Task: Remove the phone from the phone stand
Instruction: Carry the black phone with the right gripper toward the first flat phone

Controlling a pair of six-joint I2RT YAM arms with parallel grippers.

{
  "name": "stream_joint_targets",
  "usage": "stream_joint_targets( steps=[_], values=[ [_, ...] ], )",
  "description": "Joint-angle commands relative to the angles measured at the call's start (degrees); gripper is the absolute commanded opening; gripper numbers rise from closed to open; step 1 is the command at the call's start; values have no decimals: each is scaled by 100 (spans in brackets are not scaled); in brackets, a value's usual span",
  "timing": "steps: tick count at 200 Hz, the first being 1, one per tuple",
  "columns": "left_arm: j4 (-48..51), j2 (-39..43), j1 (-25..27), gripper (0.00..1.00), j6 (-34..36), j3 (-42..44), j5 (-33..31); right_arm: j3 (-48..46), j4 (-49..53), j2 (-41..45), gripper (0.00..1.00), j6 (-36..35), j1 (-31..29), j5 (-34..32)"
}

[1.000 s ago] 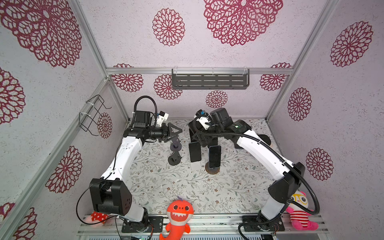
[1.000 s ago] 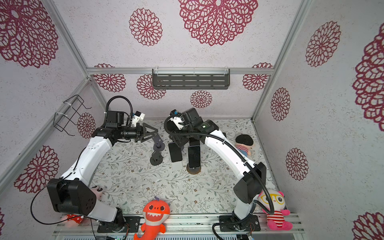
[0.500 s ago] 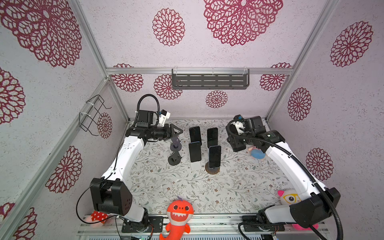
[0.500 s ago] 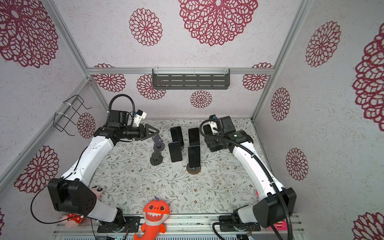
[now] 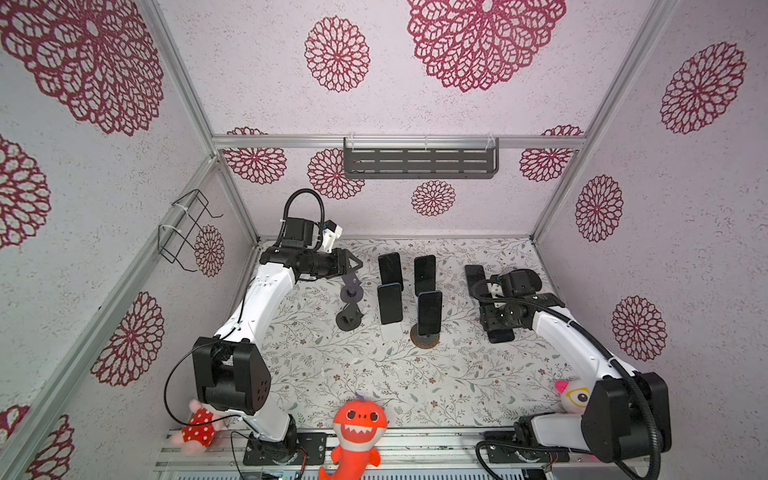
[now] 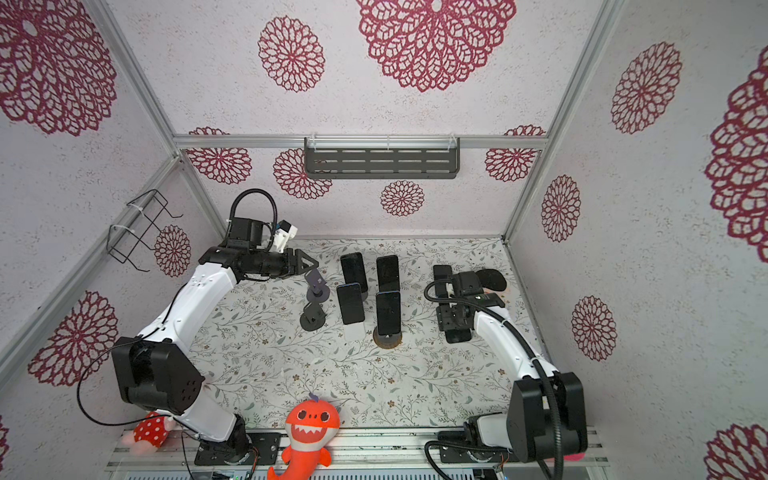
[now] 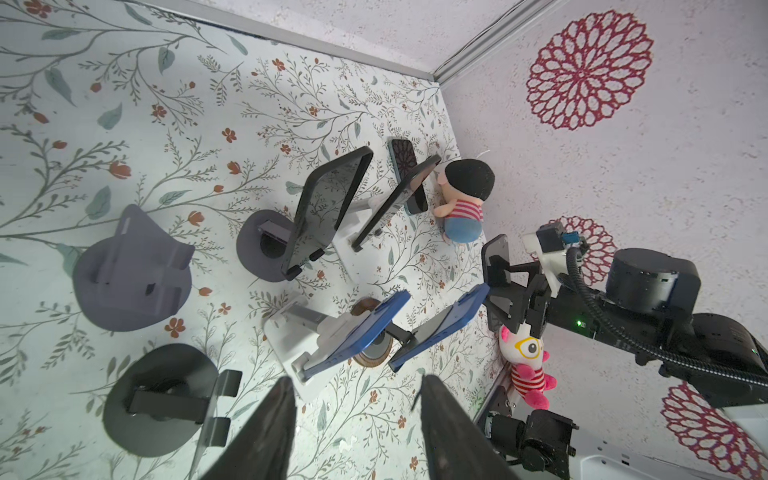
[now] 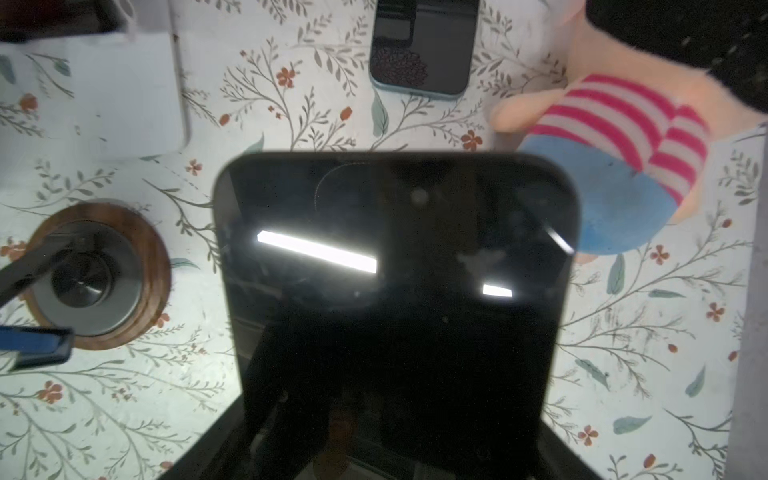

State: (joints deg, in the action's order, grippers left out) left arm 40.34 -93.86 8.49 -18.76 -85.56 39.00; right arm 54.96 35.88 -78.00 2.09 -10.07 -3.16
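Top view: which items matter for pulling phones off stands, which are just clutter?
Job: held phone, right gripper, four docked phones, two empty stands, left gripper.
Lying about: flat phone, shark, doll, two plushes, shelf, wire rack.

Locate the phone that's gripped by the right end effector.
The phone is over the right side of the table, clamped in the right end effector; in the right wrist view it fills the middle, between the wooden-based stand and the striped doll.
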Motion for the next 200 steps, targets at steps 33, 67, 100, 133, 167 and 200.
stream_joint_targets(
  steps=[33,67,100,133,167,200],
  values=[
    [-286,-1,146,51,240,489,-439,213,-591,-978,0,-145,482,492],
    [-206,55,193,51,382,496,-630,595,-553,-1684,0,-190,595,636],
    [-176,44,197,52,409,479,-630,964,-477,-2262,2,-135,611,911],
    [-97,27,199,52,461,452,-691,1159,-524,-2530,10,-77,606,773],
    [-70,9,197,52,488,435,-693,1294,-582,-2692,19,-160,637,756],
    [-30,-21,197,53,497,413,-692,1384,-553,-2848,26,-169,638,876]
  ],
)
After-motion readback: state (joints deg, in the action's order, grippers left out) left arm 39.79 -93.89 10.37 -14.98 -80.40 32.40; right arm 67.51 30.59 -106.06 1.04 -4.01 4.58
